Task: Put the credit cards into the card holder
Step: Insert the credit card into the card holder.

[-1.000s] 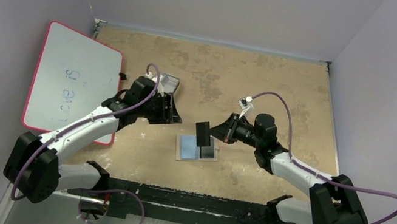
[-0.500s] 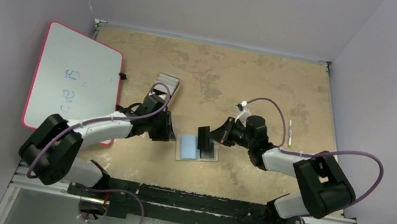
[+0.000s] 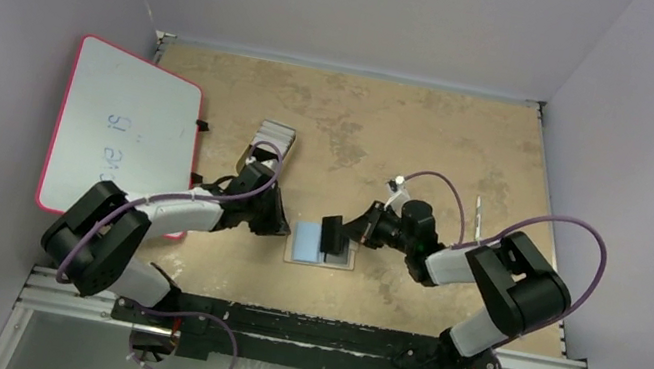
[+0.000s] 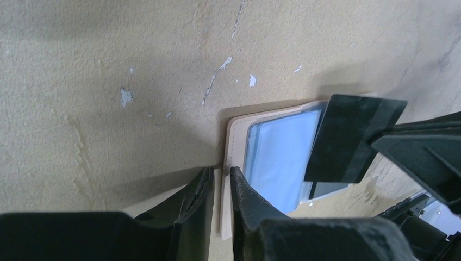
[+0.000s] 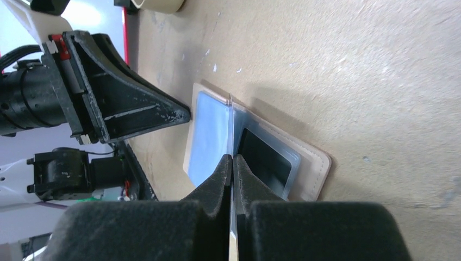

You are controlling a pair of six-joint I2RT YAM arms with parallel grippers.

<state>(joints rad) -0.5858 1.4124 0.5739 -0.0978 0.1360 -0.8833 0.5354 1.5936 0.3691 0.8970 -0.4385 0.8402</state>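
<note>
The card holder (image 3: 307, 241) lies on the table (image 3: 434, 132), well right of the whiteboard (image 3: 121, 130).

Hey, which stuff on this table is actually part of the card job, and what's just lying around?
Job: card holder, black card in the right tool, stack of cards.
Lying about: whiteboard, thin white stick.

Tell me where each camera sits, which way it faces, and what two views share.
Top external: above and behind the robot, looking down at the table, both arms showing.
Left wrist: low, facing the wallet, left hand in front.
Right wrist: low, facing the wallet, right hand pinching the black card edge-on.
Shared: wallet and black card.
</note>
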